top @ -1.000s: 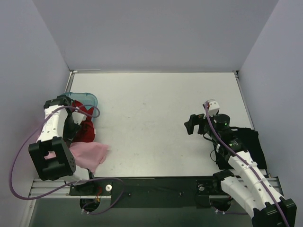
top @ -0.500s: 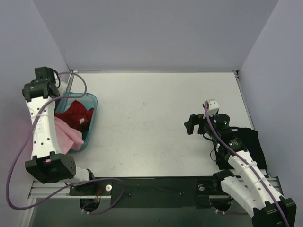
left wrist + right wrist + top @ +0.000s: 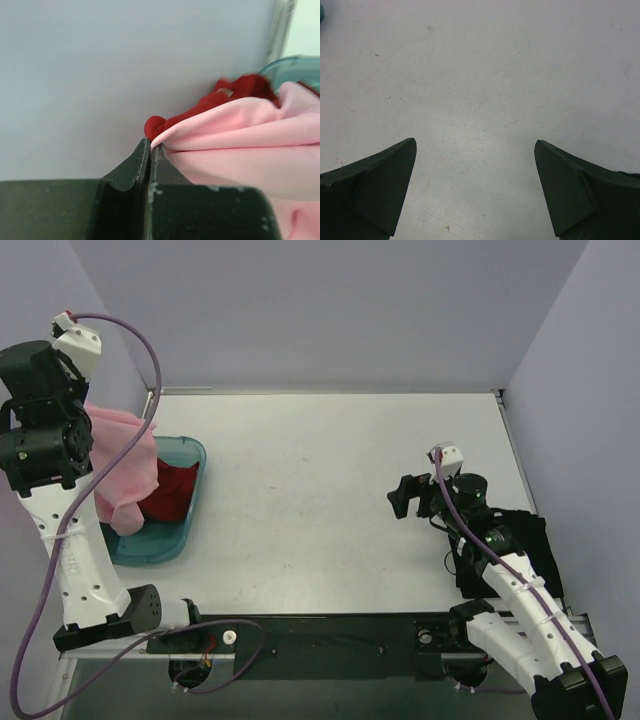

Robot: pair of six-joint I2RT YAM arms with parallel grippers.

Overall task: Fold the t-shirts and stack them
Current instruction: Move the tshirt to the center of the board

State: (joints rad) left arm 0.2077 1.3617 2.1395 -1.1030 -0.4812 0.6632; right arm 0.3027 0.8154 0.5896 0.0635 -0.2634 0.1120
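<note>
Left arm (image 3: 62, 530) has risen, end effector (image 3: 150, 150) pinching the pink t-shirt (image 3: 120, 455).

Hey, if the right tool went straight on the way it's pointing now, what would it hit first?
Most likely the bare table: the right tool is open, and its wrist view shows only white tabletop ahead. Depth is hard to judge.

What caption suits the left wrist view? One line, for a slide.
Left gripper shut on the light pink t-shirt, dark red t-shirt and teal bin rim behind.
</note>
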